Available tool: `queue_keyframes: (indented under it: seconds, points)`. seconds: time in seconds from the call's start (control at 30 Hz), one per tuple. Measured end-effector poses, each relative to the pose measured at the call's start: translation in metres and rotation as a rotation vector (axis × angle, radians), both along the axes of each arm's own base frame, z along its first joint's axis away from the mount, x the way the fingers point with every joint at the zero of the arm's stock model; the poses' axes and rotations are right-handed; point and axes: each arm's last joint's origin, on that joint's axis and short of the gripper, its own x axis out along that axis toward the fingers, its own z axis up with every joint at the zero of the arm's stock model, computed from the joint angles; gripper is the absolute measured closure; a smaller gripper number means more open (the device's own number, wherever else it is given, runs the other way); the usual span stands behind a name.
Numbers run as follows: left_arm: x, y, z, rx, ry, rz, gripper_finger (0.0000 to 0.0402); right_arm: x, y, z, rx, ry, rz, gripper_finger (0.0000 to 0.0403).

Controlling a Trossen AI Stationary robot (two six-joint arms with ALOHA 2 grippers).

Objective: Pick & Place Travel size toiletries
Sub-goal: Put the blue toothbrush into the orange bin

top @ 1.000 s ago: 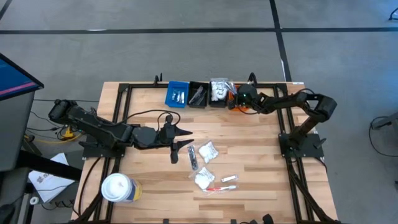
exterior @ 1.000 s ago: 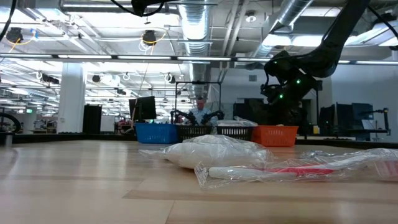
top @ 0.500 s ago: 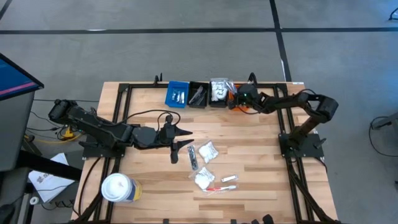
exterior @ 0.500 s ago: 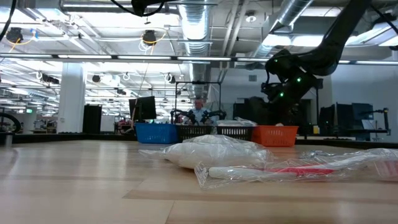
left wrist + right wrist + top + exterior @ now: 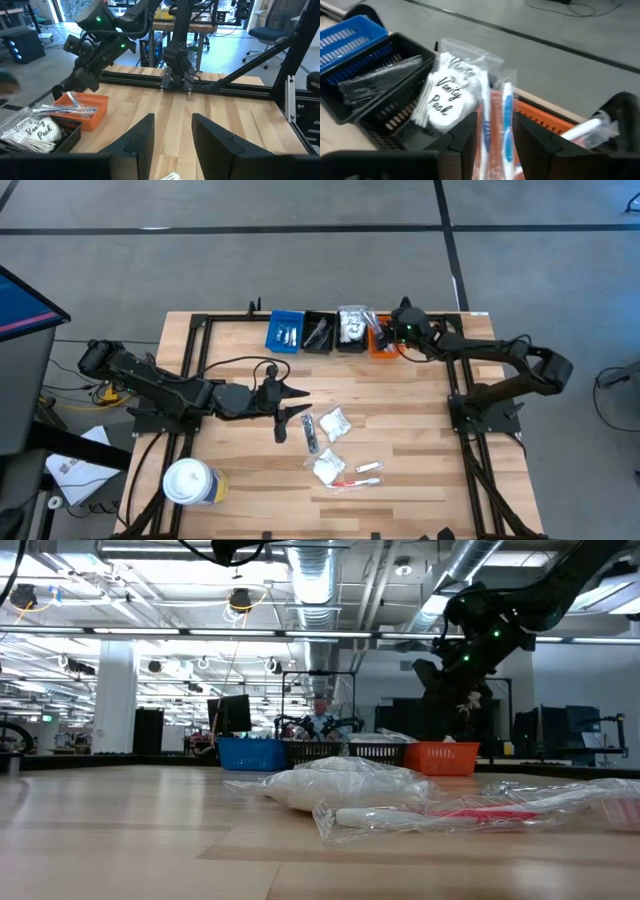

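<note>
Loose travel size toiletries lie on the wooden table: two white sachets (image 5: 333, 423) (image 5: 328, 468), a black comb (image 5: 310, 435) and a red stick in a clear packet (image 5: 360, 476). My right gripper (image 5: 495, 125) hangs open above the orange bin (image 5: 378, 346), where packed blue and white toothbrushes (image 5: 507, 112) lie. My left gripper (image 5: 298, 404) stands open left of the loose items, with nothing between its fingers (image 5: 145, 135).
Along the far edge a blue bin (image 5: 285, 331), a black bin with combs (image 5: 320, 333) and a black bin with a "Vanity Pack" sachet (image 5: 445, 95) stand beside the orange one. A white tub with a yellow label (image 5: 190, 482) stands at the near left.
My right gripper has risen from the orange bin and drawn back a little toward the table's right edge, its elbow swinging out to the right. The left arm has kept still.
</note>
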Motion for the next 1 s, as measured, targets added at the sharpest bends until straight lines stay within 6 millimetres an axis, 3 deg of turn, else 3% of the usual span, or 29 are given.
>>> queue_keyframes:
  seconds: [0.13, 0.23, 0.5, 0.77, 1.0]
  points:
    - [0.0, 0.0, 0.0, 0.0, 0.0, 0.0, 0.0279, -0.004, -0.005, 0.001, -0.014, 0.005, -0.016, 0.03]
    - [0.0, 0.0, 0.0, -0.001, -0.003, 0.0, 0.0279, 0.001, -0.008, -0.003, 0.014, -0.021, 0.099, 0.0318]
    - [0.0, 0.0, 0.0, -0.005, -0.006, 0.001, 0.0279, 0.014, -0.031, -0.018, 0.151, -0.054, 0.258, 0.0397]
    - [0.0, 0.0, 0.0, -0.002, -0.005, 0.0, 0.0279, 0.024, -0.039, -0.03, 0.192, -0.029, 0.266, 0.0401]
    - [0.0, 0.0, 0.0, -0.002, -0.005, 0.0, 0.0279, 0.024, -0.039, -0.037, 0.158, 0.054, 0.146, 0.0401]
